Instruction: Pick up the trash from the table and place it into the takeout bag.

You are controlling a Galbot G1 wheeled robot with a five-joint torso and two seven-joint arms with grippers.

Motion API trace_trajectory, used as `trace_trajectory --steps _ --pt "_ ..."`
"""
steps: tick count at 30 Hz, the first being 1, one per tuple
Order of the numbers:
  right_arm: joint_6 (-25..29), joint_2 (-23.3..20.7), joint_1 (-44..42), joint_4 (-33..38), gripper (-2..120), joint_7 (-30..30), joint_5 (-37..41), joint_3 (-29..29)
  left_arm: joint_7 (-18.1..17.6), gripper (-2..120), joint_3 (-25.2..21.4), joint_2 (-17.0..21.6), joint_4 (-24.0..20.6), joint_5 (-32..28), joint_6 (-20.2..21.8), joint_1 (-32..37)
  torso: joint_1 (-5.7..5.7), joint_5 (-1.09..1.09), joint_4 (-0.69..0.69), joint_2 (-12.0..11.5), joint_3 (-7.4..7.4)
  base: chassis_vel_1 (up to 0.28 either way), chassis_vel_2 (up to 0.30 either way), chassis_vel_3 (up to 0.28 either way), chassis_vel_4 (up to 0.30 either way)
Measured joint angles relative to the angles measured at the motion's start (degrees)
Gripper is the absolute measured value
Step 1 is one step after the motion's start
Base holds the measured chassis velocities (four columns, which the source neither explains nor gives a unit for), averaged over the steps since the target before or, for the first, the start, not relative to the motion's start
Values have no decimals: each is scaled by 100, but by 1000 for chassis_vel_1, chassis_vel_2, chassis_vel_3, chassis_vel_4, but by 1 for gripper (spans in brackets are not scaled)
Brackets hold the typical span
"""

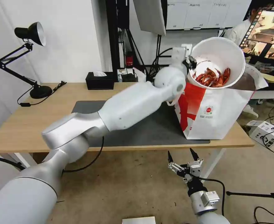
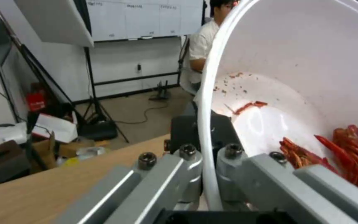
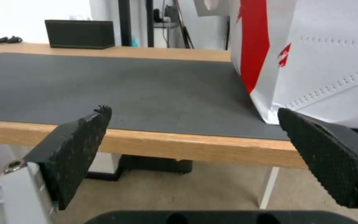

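White bowl (image 1: 219, 56) is tilting over the bag (image 1: 214, 115), our left fingers (image 2: 212, 174) pinching its rim; our right fingers (image 3: 75, 152) are spread in front of the table's edge, slightly above the worktop (image 1: 25, 124).

No text can be read anywhere. The takeout bag (image 1: 217, 115) carries a small round red logo with tiny lines of print beneath it, too small to make out.

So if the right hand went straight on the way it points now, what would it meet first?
Probably nothing close by, since the open right hand points in over the table from slightly above its top. The takeout bag stands further back on the mat. Depth is unclear.
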Motion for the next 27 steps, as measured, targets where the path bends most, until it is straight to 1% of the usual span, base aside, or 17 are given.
trace_trajectory --steps 7,19,27 --pt "0 0 0 0 100 0 0 0 -13 0 -25 -132 210 87 -73 -36 0 0 -1 0 0 0 0 0 0" --pt "0 0 0 0 100 0 0 0 -59 0 -326 -190 470 -9 -275 -66 0 0 -1 0 0 0 0 0 0" --pt "0 0 0 0 100 0 0 0 -68 0 -461 -286 706 90 -434 -43 0 0 -1 0 0 0 0 0 0"
